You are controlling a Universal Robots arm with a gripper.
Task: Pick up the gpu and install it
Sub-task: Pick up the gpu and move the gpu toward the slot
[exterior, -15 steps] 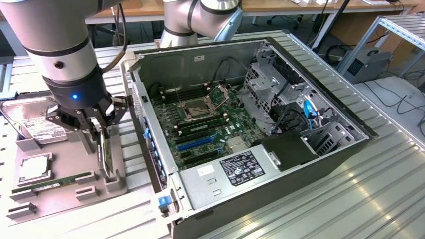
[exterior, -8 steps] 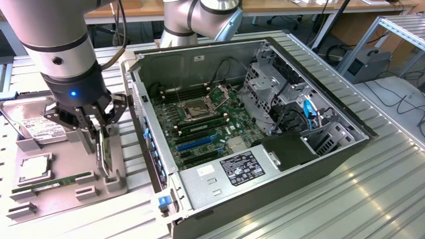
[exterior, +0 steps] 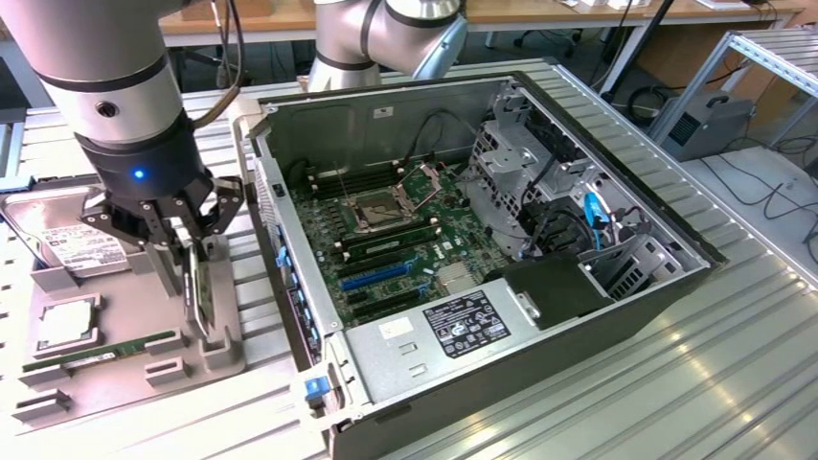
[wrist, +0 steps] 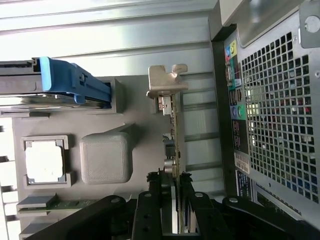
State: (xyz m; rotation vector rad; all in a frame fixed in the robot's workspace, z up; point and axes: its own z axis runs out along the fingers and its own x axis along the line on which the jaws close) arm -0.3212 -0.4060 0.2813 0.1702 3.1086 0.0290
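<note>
Gripper [exterior: 188, 278] hangs straight down over a grey parts tray [exterior: 237, 356] at about nine o'clock in the exterior view. Its fingers are drawn in narrow and pinched on the gpu [exterior: 202, 292]. The gpu stands on edge in the tray, upright, just beside the rear side of the computer case [exterior: 614, 321]. In the wrist view the card shows edge-on between the two black fingers [wrist: 150, 200], with its silver end bracket [wrist: 165, 82] at the end away from the gripper.

Nearest the exterior camera, at about eight o'clock, a narrow green memory stick [exterior: 102, 349] lies in a slot of the tray. A square processor [exterior: 64, 326] sits in its own pocket just behind the stick. Behind that, at nine o'clock, is a hard drive with a white label [exterior: 77, 251], partly hidden by the gripper.

The case lies on its side on a ribbed metal table [exterior: 665, 402] and takes up the middle of the view. A power supply [exterior: 450, 331] sits at its near end, at six o'clock. The green motherboard [exterior: 383, 244] lies flat behind that, with its open processor socket [exterior: 379, 209] near the centre. Drive cages [exterior: 511, 163] stand at about two o'clock.

Farthest back, at twelve o'clock, the arm's grey base joints [exterior: 377, 34] rise behind the case.
</note>
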